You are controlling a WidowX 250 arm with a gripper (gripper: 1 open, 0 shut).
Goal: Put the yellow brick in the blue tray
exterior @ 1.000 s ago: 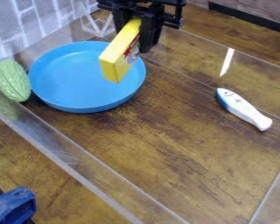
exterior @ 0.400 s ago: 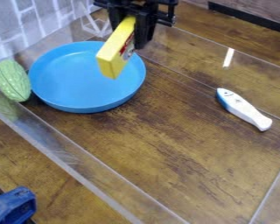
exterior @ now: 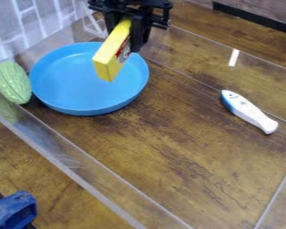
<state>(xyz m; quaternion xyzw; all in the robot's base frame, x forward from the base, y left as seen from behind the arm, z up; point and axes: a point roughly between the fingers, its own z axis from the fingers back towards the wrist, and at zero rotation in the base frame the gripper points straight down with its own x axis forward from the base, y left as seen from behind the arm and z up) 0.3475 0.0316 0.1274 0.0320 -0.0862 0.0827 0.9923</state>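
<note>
Gripping the yellow brick (exterior: 113, 54) by its upper end in the pincer (exterior: 130, 29), clamped tight, dangling it tilted above the blue tray (exterior: 64, 97) near its far rim. Probably hanging clear of the dish floor, ready for release inside.

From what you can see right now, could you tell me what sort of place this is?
Probably a robot test bench, not a home: a wooden table holds unrelated props, a blue tray, a green ribbed object and a white-and-blue toy fish, while the gripper holds a yellow brick.
</note>
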